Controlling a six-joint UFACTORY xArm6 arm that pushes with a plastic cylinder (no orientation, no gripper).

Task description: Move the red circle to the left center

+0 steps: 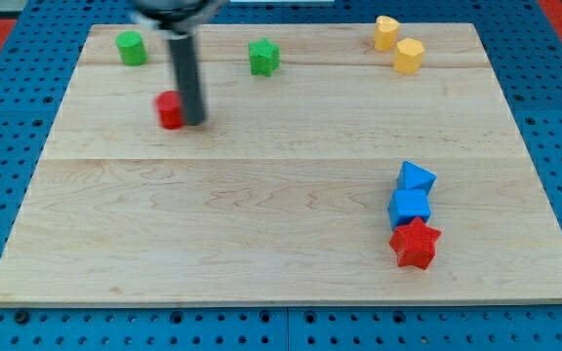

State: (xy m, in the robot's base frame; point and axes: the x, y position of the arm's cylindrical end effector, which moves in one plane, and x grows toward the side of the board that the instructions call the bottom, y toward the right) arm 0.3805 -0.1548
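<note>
Sitting in the upper left part of the worktop [261,195], the red circle [170,109] has my tip [194,122] touching or just beside its right side, the dark rod rising blurred from there toward the view's top. No hand shows on this arm, so nothing can be said of it being spread or pressed together.

Up and left of the red circle stands a green block [131,48], roundish in shape, near the worktop's top edge. Up and right of the red circle is a green star [263,57]. Far to the red circle's right, near the top edge, two yellow blocks [398,45] stand close together.

Well away, down and right of the red circle, two blue blocks [413,192] touch each other, and a red star [416,244] sits against the lower one.
</note>
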